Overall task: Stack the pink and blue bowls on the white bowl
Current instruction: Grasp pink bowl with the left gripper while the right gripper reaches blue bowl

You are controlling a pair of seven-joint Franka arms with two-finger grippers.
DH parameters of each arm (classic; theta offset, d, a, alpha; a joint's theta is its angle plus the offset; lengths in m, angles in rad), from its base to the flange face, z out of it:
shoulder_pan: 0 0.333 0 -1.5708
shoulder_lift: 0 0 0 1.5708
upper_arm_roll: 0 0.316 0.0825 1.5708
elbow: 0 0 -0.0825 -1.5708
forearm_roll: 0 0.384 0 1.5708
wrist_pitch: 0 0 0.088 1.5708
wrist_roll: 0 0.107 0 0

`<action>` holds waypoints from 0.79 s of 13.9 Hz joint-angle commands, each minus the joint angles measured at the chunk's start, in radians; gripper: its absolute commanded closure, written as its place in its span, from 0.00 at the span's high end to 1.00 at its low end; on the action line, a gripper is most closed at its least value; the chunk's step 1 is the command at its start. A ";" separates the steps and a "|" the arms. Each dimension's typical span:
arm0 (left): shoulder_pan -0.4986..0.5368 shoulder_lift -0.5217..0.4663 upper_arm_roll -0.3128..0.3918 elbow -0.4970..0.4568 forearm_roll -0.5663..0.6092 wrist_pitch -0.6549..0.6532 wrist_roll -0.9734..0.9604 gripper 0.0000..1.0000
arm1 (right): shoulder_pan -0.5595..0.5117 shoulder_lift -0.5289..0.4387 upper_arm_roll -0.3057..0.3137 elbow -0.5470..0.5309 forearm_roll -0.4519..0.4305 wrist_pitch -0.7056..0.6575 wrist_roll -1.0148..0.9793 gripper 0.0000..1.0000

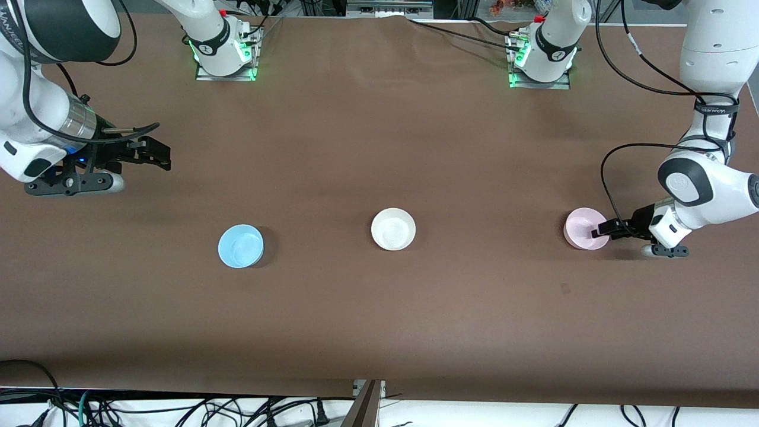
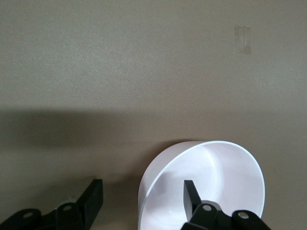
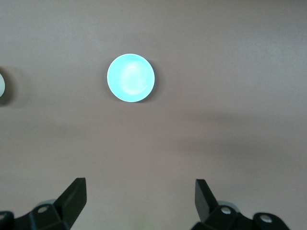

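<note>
The pink bowl (image 1: 578, 228) stands upright toward the left arm's end of the table. My left gripper (image 1: 606, 228) is low at its rim and open. In the left wrist view one finger (image 2: 190, 196) is inside the pink bowl (image 2: 225, 177), and the other finger (image 2: 91, 199) is outside, clear of the wall. The white bowl (image 1: 393, 229) sits mid-table. The blue bowl (image 1: 241, 246) sits toward the right arm's end. My right gripper (image 1: 161, 155) hangs open and empty above the table, and its wrist view shows the blue bowl (image 3: 130, 77) well ahead of the right gripper (image 3: 139, 187).
The three bowls stand in a row across the brown tabletop (image 1: 379, 148), wide apart from one another. Both arm bases (image 1: 225, 53) stand along the table's edge farthest from the front camera. Cables hang below the nearest edge.
</note>
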 commanded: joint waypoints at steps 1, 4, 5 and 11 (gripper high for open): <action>-0.014 -0.029 0.030 -0.010 -0.029 -0.038 0.021 0.79 | 0.012 -0.002 0.000 0.010 -0.011 -0.007 0.005 1.00; -0.025 -0.040 0.038 -0.012 -0.019 -0.040 0.007 0.77 | 0.015 0.046 0.000 0.011 -0.022 0.008 -0.013 1.00; -0.036 -0.046 0.041 -0.012 -0.013 -0.041 -0.032 0.76 | 0.015 0.065 0.000 0.010 -0.031 0.013 -0.010 1.00; -0.048 -0.051 0.042 -0.012 0.047 -0.054 -0.088 0.50 | 0.005 0.103 -0.003 0.011 -0.026 0.040 -0.035 1.00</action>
